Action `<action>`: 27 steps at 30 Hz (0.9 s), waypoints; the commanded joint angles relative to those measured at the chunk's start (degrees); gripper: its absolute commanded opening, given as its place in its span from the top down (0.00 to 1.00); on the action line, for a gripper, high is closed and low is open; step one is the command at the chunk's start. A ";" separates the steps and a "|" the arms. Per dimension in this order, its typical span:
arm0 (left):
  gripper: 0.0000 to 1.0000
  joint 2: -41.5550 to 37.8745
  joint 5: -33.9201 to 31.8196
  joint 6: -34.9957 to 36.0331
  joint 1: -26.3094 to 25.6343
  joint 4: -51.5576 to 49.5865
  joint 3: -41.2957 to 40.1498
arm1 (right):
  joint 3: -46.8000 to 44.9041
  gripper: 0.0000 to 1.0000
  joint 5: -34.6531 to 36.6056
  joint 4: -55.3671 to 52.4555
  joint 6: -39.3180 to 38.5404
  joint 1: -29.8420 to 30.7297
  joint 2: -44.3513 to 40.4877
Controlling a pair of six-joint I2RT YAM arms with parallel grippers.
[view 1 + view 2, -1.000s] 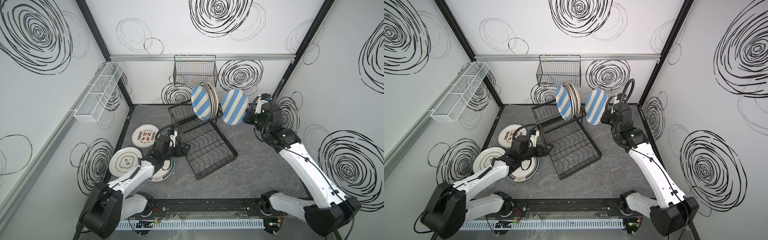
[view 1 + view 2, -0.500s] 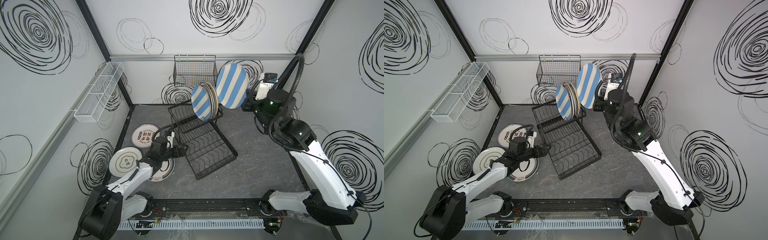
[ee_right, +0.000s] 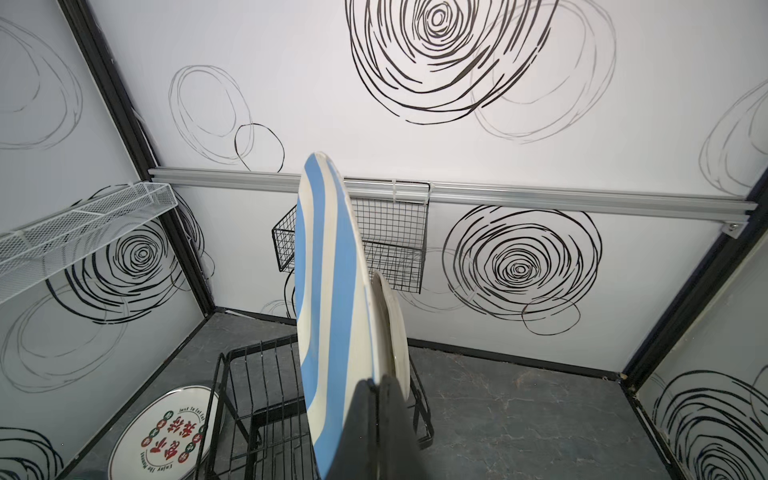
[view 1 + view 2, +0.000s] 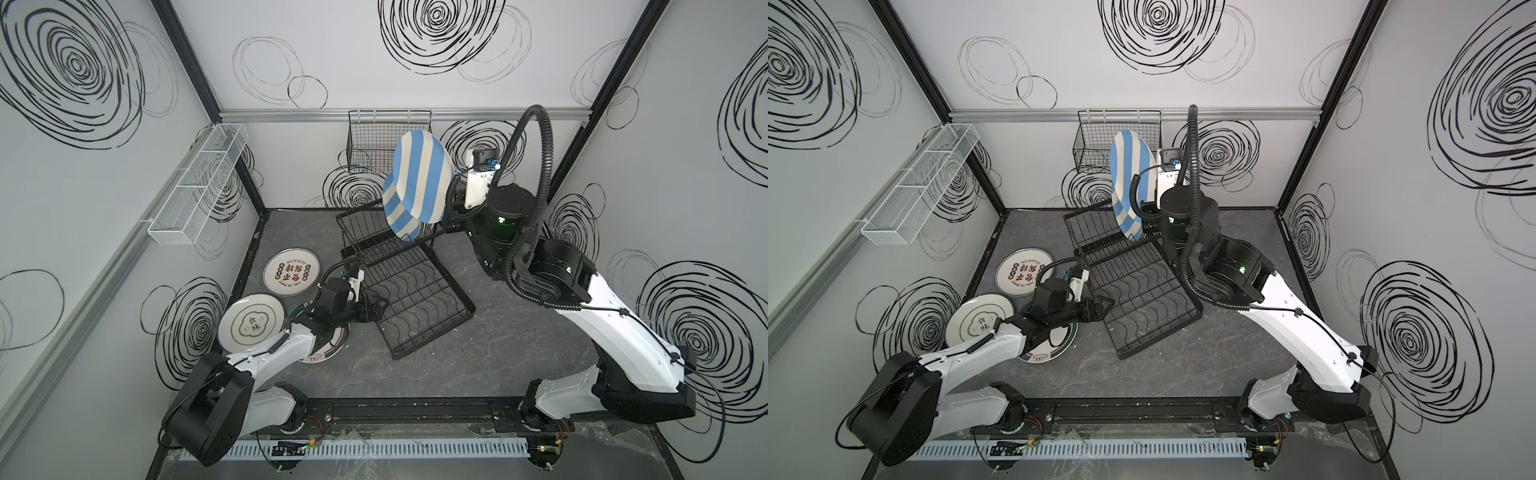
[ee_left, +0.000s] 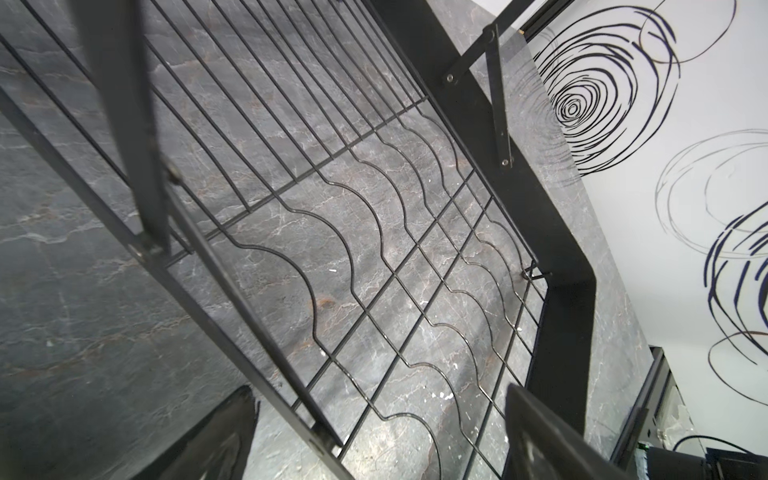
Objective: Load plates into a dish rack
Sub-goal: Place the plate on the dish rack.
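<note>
Right now my right end effector (image 3: pixel 376 386) is clenched on the rim of a striped plate (image 4: pixel 422 166), holding it upright over the rack's (image 4: pixel 415 299) raised basket. My left end effector (image 5: pixel 378 399) is released, its jaws straddling the rack's edge. A lettered plate (image 4: pixel 291 272) lies flat on the surface (image 4: pixel 519 332).

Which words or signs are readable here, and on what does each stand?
"食味": cream plate, centre.
"Just To Eat Eat", apparently "Enjoy the Moment": red-character plate rim; its characters too blurred.
Marks on half-hidden plate: unreadable.
No text: striped plate.
</note>
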 commanded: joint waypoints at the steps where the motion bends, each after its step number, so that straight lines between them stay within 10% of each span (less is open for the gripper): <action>1: 0.04 0.82 -0.70 0.35 -0.28 3.70 -0.10 | 1.04 1.00 3.63 4.41 -2.16 0.43 1.12; 27: 0.04 -1.44 -0.71 1.41 0.90 2.48 -1.13 | -11.93 1.00 -13.38 14.88 -3.25 -8.76 4.87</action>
